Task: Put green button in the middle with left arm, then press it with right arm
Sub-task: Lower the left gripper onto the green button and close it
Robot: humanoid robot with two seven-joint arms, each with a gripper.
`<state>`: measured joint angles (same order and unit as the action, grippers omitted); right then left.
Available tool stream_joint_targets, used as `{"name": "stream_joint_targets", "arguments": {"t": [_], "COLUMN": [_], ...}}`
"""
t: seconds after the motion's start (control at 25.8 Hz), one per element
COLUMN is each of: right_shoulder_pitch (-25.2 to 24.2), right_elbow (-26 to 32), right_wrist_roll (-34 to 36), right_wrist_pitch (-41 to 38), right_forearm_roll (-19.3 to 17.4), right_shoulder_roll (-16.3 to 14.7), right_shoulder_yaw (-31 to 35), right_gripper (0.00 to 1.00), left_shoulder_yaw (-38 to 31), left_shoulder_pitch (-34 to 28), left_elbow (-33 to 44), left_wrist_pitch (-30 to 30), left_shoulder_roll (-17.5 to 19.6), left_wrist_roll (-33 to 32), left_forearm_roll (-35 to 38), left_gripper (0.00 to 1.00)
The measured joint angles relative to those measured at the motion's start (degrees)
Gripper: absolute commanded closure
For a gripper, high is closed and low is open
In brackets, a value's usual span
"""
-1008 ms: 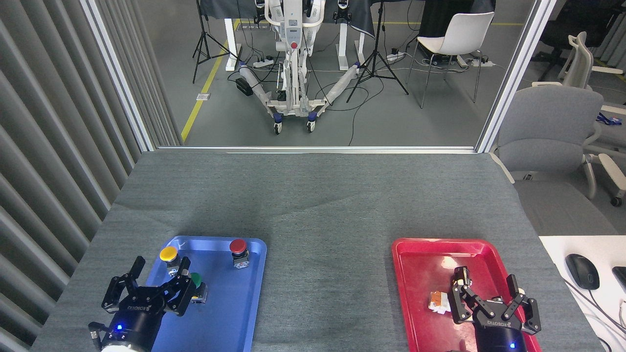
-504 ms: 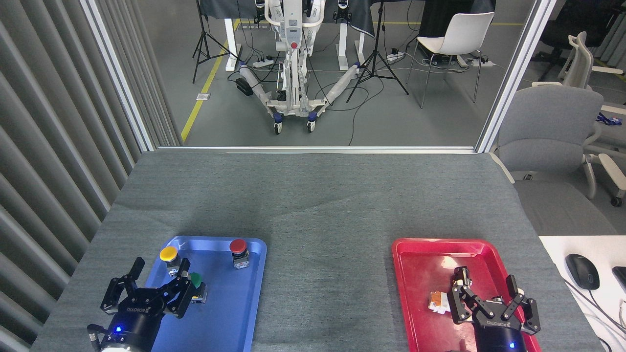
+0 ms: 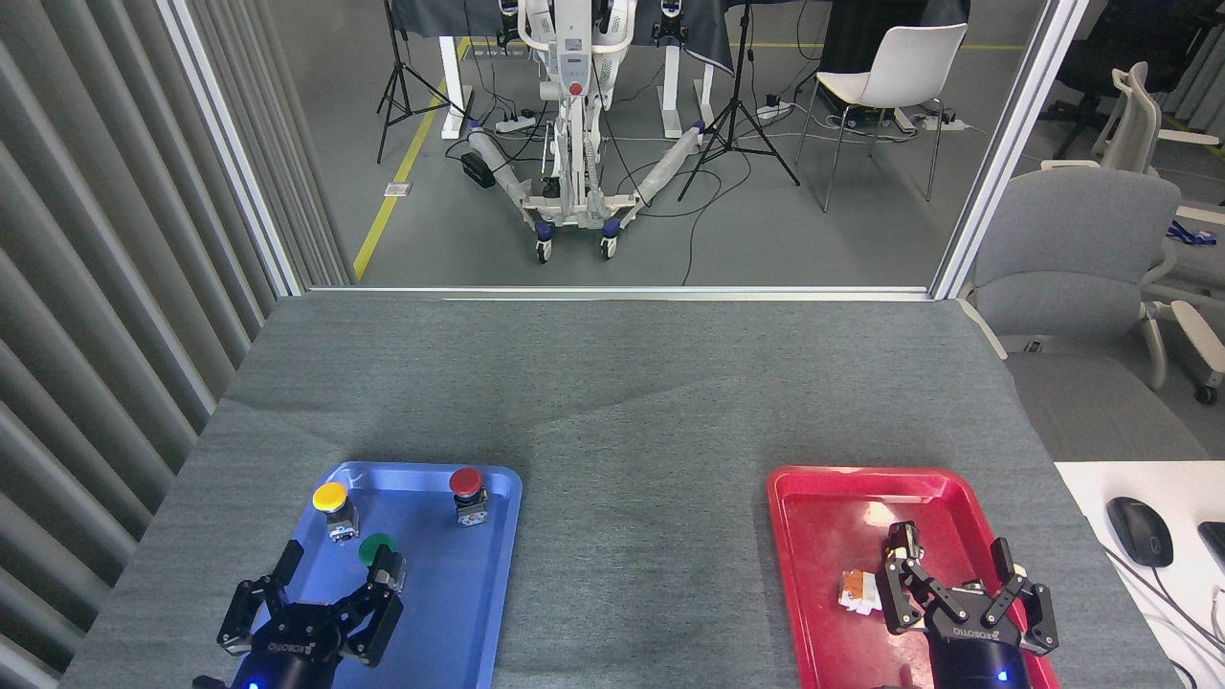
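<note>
While my left tool (image 3: 334, 569) hangs low over the near end of the blue tray (image 3: 450, 622), its two black fingers (image 3: 287, 565) are spread wide and hold nothing. Just beyond the right-hand finger stands the green button (image 3: 377, 550), upright on the tray floor, its cap clear of the tool, though whether the finger brushes its grey body I cannot tell. Farther back on the same tray are the yellow button (image 3: 330, 498) at the left and the red button (image 3: 466, 481) at the right, each apart from the green one. Between the two trays the middle (image 3: 641, 536) of the tabletop is bare grey cloth. My right tool (image 3: 953, 567) sits over the red tray (image 3: 823, 574), also spread wide and empty, beside a small orange-and-white piece (image 3: 858, 590) lying on that tray.
</note>
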<state>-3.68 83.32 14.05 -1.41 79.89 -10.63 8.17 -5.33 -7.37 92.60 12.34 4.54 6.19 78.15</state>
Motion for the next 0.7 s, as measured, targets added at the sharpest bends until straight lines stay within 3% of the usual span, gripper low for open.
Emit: {"name": "stream_joint_targets", "arguments": {"t": [0.23, 0.54, 0.7], "right_shoulder_pitch": [0.00, 0.07, 0.08], "right_elbow": [0.00, 0.00, 0.00], "right_wrist_roll": [0.00, 0.00, 0.00], "right_wrist_pitch": [0.00, 0.00, 0.00], "right_forearm_roll": [0.00, -0.05, -0.08], "right_shoulder_roll": [0.00, 0.00, 0.00], "right_shoulder_yaw": [0.00, 0.07, 0.08], "right_gripper": [0.00, 0.00, 0.00], "left_shoulder_yaw": [3.18, 3.42, 3.25], "left_shoulder_pitch": [-0.76, 5.79, 7.94], "left_elbow": [-2.87, -14.89, -19.25], "left_wrist_pitch": [-2.40, -3.46, -3.58], "left_shoulder_roll": [-4.26, -3.98, -3.39], "left_wrist_roll": [1.40, 1.36, 1.37], "left_forearm_roll": [10.21, 11.88, 11.73], "left_gripper": [0.01, 0.05, 0.12]}}
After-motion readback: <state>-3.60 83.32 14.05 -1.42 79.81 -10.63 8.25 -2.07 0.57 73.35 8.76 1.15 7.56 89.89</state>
